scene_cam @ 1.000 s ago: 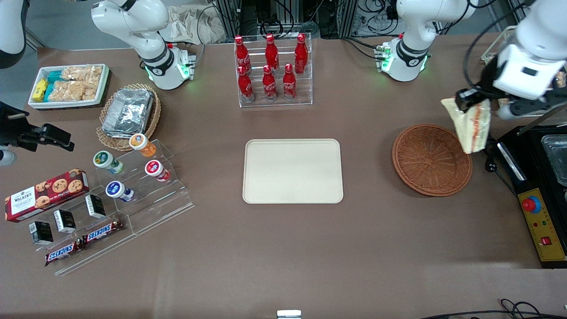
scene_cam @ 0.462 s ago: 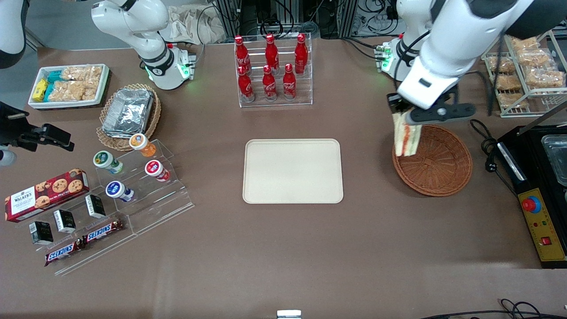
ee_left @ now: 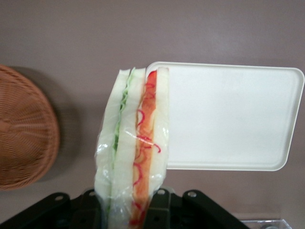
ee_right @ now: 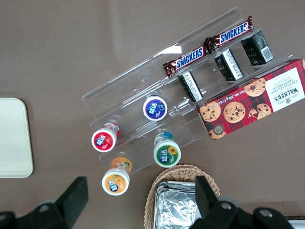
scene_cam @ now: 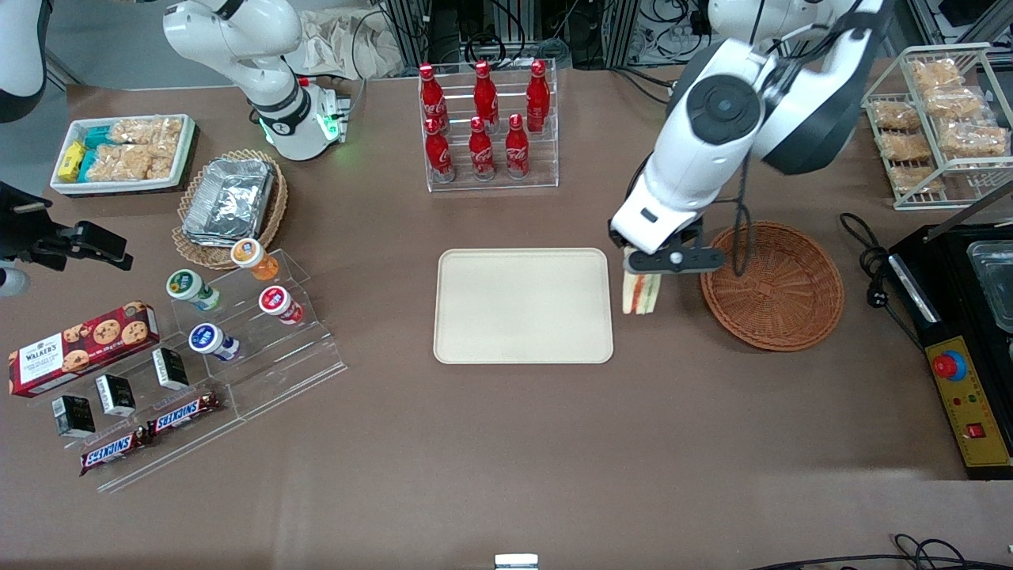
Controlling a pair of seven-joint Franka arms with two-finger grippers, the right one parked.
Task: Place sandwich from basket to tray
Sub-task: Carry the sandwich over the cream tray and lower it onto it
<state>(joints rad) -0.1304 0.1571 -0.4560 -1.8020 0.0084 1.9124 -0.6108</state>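
Pinching the wrapped sandwich (scene_cam: 641, 291) by its upper end, the pincer (scene_cam: 663, 259) hangs right of frame centre between basket (scene_cam: 772, 285) and tray (scene_cam: 523, 305), letting it dangle clear above the surface.

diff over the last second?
The gripper, shut on the sandwich, carried it from the working arm's end of the table across the basket to just beside the tray. Basket and tray haven't moved; both lie empty.
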